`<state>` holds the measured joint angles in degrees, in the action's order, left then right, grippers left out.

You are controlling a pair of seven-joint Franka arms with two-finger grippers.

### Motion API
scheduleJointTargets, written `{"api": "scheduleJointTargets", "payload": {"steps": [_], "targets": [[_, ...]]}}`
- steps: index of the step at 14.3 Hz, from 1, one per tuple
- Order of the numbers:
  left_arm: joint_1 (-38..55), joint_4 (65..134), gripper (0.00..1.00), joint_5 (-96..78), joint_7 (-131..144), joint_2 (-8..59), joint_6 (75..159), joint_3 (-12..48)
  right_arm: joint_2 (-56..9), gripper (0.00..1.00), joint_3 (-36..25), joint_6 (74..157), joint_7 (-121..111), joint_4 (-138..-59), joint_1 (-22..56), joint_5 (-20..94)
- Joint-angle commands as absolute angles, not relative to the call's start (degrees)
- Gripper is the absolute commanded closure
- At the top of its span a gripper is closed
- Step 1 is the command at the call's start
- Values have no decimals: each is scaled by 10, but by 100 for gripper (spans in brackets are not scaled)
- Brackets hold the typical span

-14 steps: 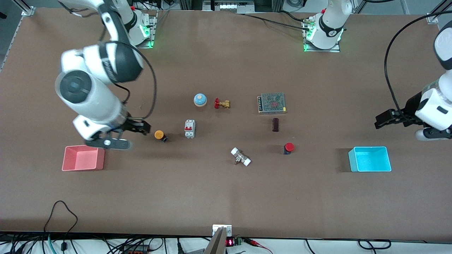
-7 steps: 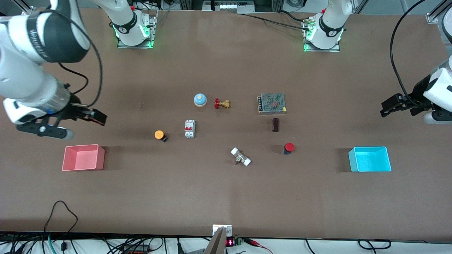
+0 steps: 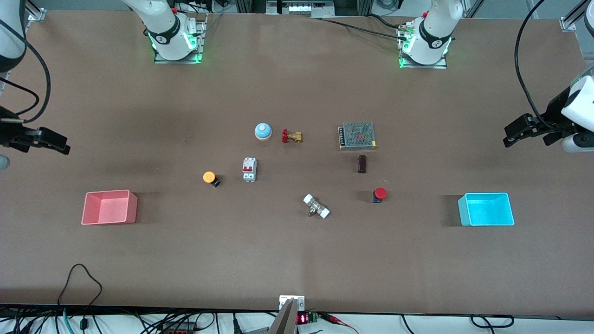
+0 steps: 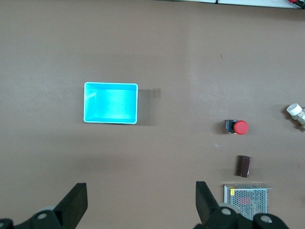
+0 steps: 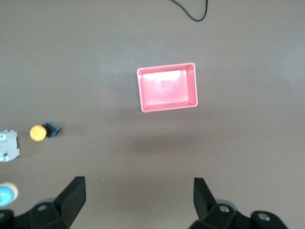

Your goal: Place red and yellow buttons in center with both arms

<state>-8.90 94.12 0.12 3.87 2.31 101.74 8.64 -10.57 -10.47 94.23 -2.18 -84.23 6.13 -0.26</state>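
The yellow button (image 3: 209, 176) stands upright on the brown table, beside a white breaker (image 3: 249, 169). It also shows in the right wrist view (image 5: 37, 132). The red button (image 3: 380, 193) stands toward the left arm's end of the table center (image 3: 287, 176), and shows in the left wrist view (image 4: 240, 127). My right gripper (image 3: 60, 144) (image 5: 138, 188) is open and empty, high over the table edge at the right arm's end. My left gripper (image 3: 510, 134) (image 4: 140, 191) is open and empty, high over the left arm's end.
A pink tray (image 3: 109, 207) sits at the right arm's end and a cyan tray (image 3: 486, 209) at the left arm's end. A blue bell (image 3: 263, 131), brass valve (image 3: 291, 136), grey power supply (image 3: 357, 135), dark block (image 3: 362, 163) and white-ended fitting (image 3: 316, 206) lie mid-table.
My right gripper has drawn back from beside the yellow button to the table edge at the right arm's end. My left gripper has drifted slightly away from the front camera. Both buttons stay put.
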Motion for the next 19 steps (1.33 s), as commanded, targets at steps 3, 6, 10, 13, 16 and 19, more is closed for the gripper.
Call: {"api": "scheduleJointTargets", "payload": {"steps": [3,6,10,13,16,19], "targets": [[-80,952,0,1,4,7,1005,65,-25,0,-96,927,-23,-913,67,0],[-17,954,0,0,4,-6,1002,-2,-15,0,-97,924,-27,-932,64,-1],[3,955,0,0,6,-7,998,-20,-14,0,-95,918,-23,-929,67,-3],[-5,955,0,0,5,-7,998,-17,-17,0,-94,911,-29,-923,66,-4],[-5,952,0,0,11,-8,987,-15,-15,0,-94,910,-29,-915,65,-4],[-5,954,0,-3,12,-20,981,-15,-15,0,-93,910,-29,-913,67,-4]]}}
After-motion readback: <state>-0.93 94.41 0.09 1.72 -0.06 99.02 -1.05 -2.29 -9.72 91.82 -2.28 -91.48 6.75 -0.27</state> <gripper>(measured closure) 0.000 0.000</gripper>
